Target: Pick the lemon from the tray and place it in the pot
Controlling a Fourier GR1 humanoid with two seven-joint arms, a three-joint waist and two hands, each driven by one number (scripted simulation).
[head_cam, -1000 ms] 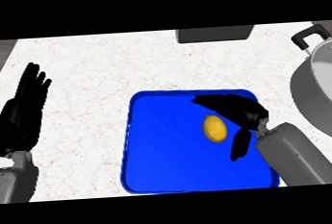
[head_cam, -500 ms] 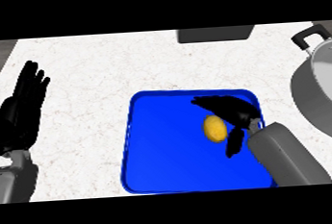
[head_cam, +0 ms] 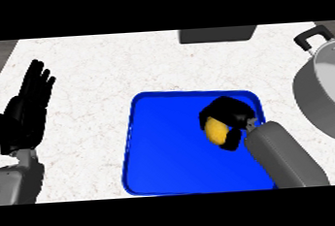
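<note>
Half done approx: right hand [head_cam: 231,112] curled round lemon [head_cam: 215,131] at tray [head_cam: 165,154], lift + carry to pot [head_cam: 327,95] pending; left hand [head_cam: 27,111] open.

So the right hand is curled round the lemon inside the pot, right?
No. The right hand is curled round the lemon, but over the blue tray, not inside the pot; the head view shows it.

Right hand [head_cam: 231,112] curled round the lemon [head_cam: 215,131]; left hand [head_cam: 25,115] open, fingers up, at left.
</note>
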